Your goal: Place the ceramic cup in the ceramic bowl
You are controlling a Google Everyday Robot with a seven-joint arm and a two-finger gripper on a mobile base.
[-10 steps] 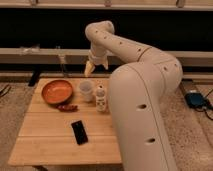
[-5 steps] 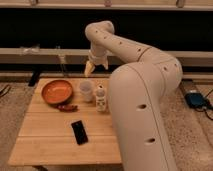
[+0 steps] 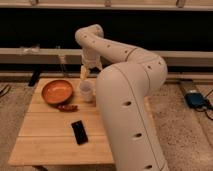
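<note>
The white ceramic cup stands upright on the wooden table, just right of the orange-brown ceramic bowl. The bowl sits at the table's back left and looks empty. My gripper hangs just above and slightly behind the cup, pointing down, with its fingers apart and nothing between them. My big white arm covers the right side of the table, so the small white bottle is hidden behind it.
A small dark red-brown object lies in front of the bowl. A flat black device lies nearer the table's front. A low ledge and dark wall run behind the table. A blue object is on the floor at right.
</note>
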